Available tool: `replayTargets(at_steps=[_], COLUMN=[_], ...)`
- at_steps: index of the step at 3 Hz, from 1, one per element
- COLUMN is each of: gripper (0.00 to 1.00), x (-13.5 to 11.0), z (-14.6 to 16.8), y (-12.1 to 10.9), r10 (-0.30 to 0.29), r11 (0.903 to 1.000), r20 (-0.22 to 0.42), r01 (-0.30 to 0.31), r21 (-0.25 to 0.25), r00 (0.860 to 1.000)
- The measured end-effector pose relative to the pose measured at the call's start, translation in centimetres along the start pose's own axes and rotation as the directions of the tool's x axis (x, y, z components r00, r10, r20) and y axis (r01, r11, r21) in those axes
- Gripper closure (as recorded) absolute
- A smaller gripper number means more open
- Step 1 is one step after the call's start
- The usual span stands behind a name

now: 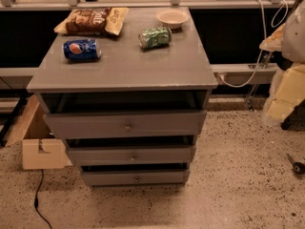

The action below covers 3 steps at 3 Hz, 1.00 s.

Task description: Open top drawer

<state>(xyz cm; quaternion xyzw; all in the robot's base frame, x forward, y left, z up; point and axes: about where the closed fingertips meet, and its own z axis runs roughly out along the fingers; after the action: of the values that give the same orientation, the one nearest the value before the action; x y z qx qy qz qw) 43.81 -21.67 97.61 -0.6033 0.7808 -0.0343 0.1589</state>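
Observation:
The top drawer (125, 124) is the widest and tallest grey front of a grey cabinet, just under the tabletop (128, 63). It has a small round metal knob (127, 127) at its centre and a dark gap above it. My gripper (287, 92) shows as a pale, yellowish blocky shape at the right edge of the camera view. It is well to the right of the cabinet, apart from the drawer and holding nothing that I can see.
Two shorter drawers (131, 155) (136, 177) sit below. On the tabletop lie a blue soda can (82, 49), a green can (155, 37), a brown chip bag (93, 20) and a small bowl (172, 17). A cardboard box (40, 149) stands on the floor at left, beside a black cable (38, 199).

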Motion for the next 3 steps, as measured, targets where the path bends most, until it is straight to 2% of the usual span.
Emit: replayTargets(at_steps=[1,2,3], gripper=[0.00,0.00,0.00], x=[-0.1,-0.9,-3.0], z=[0.3,4.5,10.4], y=[0.1,0.8,2.2], r10=[-0.001,-0.009,-0.015], r11=[1.0000,0.9995,0.9967], r20=[0.006,0.081,0.179], r01=[0.001,0.011,0.029], r21=[-0.002,-0.029,-0.076], r00=[1.000,0.997,0.984])
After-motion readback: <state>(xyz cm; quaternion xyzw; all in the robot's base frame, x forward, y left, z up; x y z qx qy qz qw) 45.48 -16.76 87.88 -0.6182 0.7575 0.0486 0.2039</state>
